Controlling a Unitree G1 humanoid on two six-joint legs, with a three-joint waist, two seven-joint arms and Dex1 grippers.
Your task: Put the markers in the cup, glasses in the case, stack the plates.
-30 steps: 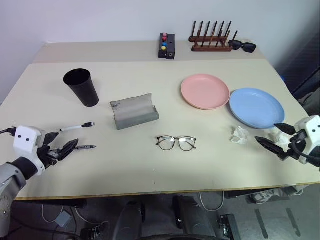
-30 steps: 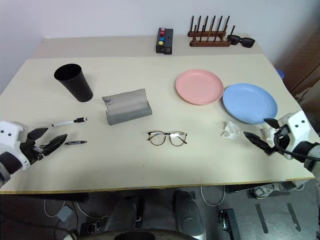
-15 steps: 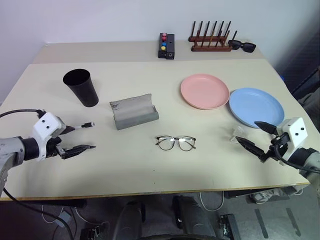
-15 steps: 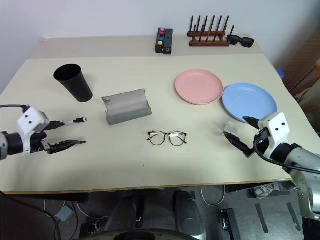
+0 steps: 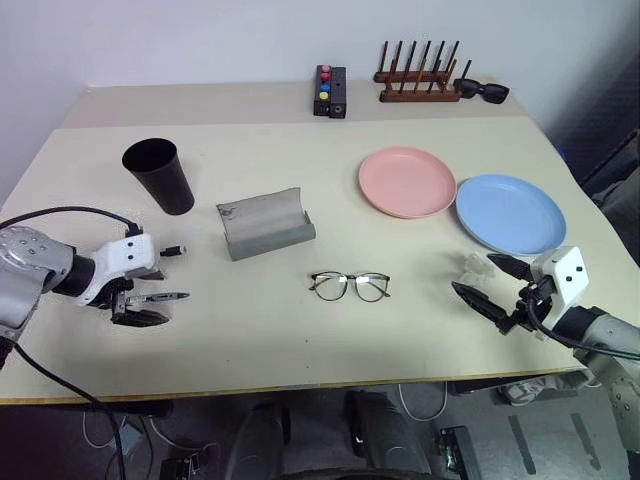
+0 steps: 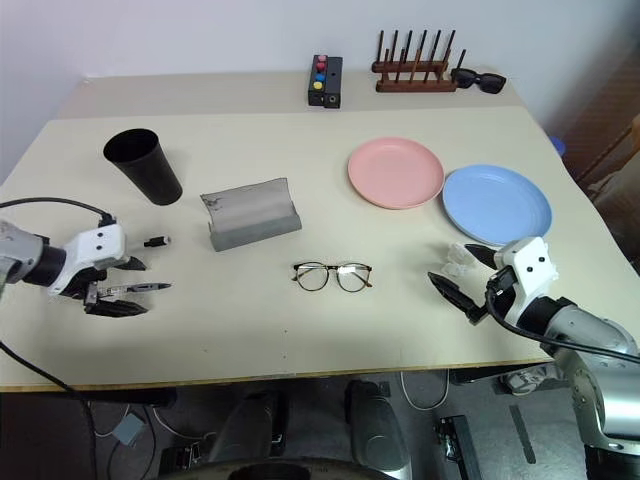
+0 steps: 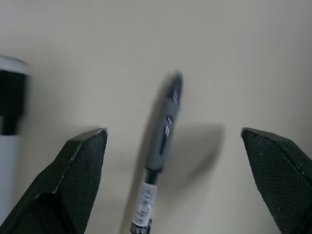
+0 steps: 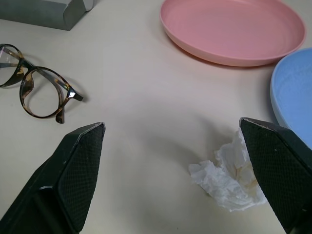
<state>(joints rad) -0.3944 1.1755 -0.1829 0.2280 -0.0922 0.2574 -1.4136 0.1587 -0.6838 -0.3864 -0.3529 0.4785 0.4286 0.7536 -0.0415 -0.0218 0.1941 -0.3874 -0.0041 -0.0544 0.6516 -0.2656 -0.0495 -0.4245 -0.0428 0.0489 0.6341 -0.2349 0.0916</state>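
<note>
My left gripper (image 5: 150,296) is open and points down over the dark marker (image 7: 163,141), which lies on the table between its fingers. The white marker (image 7: 9,131) lies just beside it, its black cap (image 5: 172,250) poking out. The black cup (image 5: 160,175) stands upright at the back left. The grey case (image 5: 265,222) rests open mid-table, with the glasses (image 5: 349,286) in front of it. Pink plate (image 5: 406,181) and blue plate (image 5: 510,212) sit side by side on the right. My right gripper (image 5: 473,273) is open, low near the blue plate's front rim.
A crumpled white tissue (image 8: 229,170) lies right in front of my right gripper. At the table's far edge stand a wooden peg rack (image 5: 420,78), black sunglasses (image 5: 483,91) and a small box with coloured buttons (image 5: 331,91).
My left gripper has rolled and tipped downward, coming over the dark marker. My right gripper has moved left, up to the tissue.
</note>
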